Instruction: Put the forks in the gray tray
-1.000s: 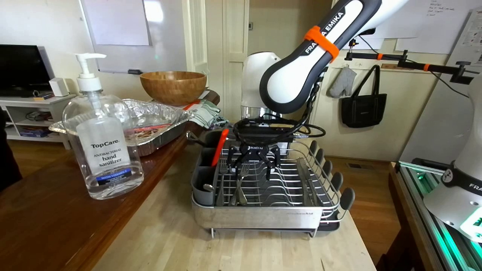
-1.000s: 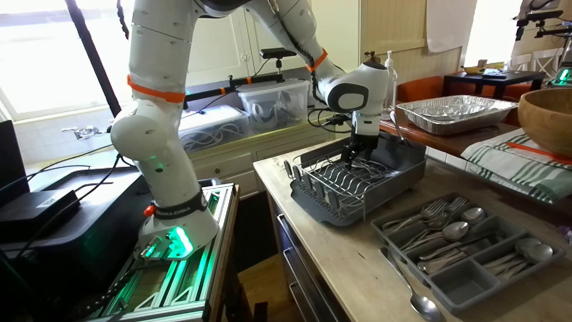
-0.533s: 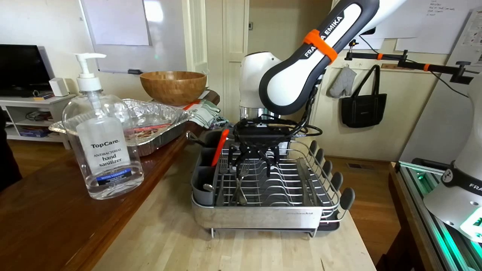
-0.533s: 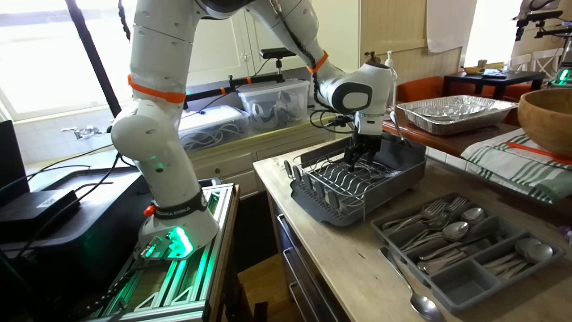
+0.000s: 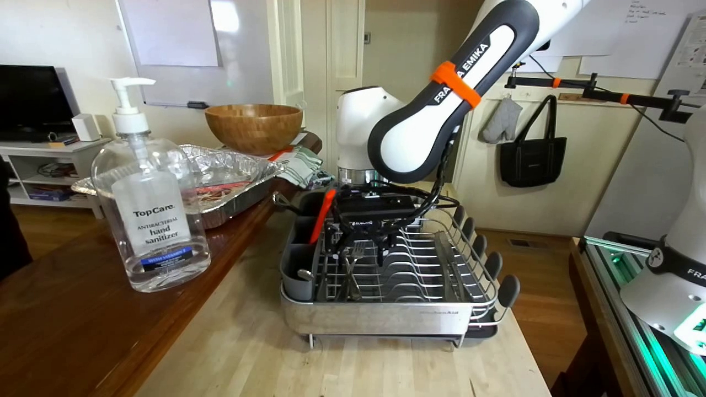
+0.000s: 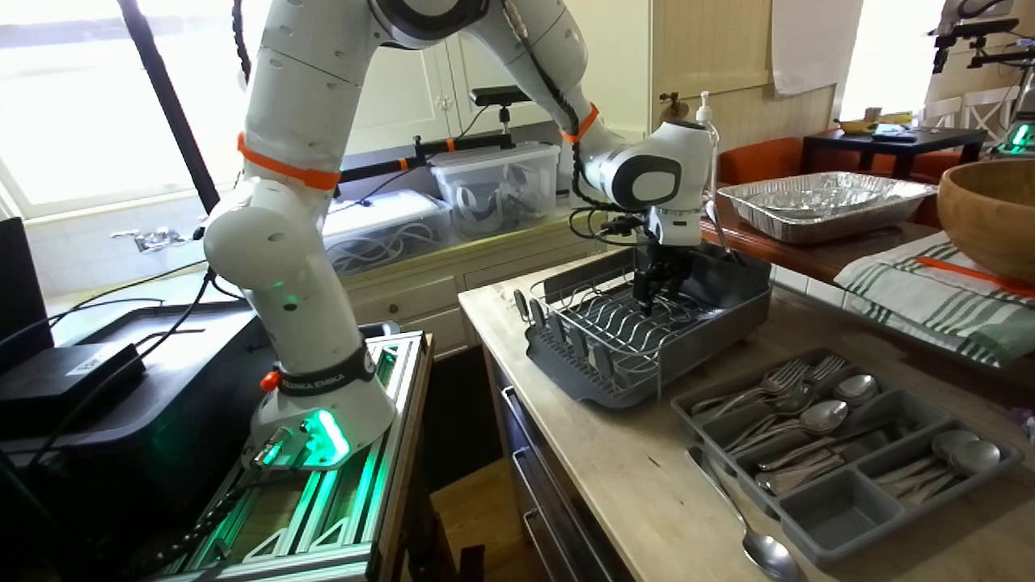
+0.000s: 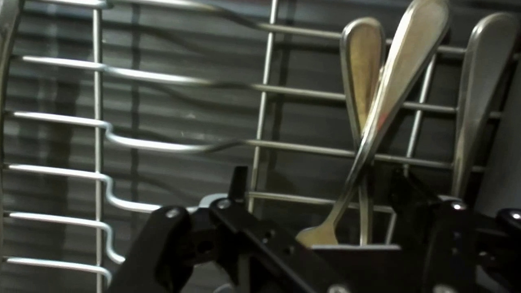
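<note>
Just now, the gripper (image 5: 358, 257) has been lowered toward a fork (image 7: 384, 112) in the dish rack (image 5: 380, 318); a grasp is seemingly being prepared. In the wrist view, crossed handles (image 7: 363, 69) are framed by spread jaws; the gray tray (image 6: 841, 517), at the rack's near right, is shown only in an exterior view.

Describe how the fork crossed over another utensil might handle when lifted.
The fork looks metal, so it should be stiff. Its smooth, shiny surface might slip when gripped. Crossing over another utensil, it could nudge that piece on lifting.
</note>
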`<action>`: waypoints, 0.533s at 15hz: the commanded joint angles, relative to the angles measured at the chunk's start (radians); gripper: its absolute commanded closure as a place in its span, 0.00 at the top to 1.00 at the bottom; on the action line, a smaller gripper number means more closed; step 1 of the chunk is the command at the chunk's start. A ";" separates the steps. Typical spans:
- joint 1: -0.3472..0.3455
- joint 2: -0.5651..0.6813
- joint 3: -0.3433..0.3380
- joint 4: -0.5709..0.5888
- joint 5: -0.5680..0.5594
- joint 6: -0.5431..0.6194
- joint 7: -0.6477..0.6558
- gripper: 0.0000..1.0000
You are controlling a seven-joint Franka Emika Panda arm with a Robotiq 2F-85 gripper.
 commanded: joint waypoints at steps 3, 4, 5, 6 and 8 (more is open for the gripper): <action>0.025 0.031 -0.030 0.031 -0.051 0.007 0.034 0.42; 0.026 0.026 -0.031 0.028 -0.054 0.008 0.035 0.34; 0.029 0.020 -0.032 0.024 -0.059 0.010 0.037 0.28; 0.032 0.015 -0.035 0.021 -0.063 0.012 0.041 0.19; 0.036 0.016 -0.036 0.026 -0.066 0.012 0.040 0.04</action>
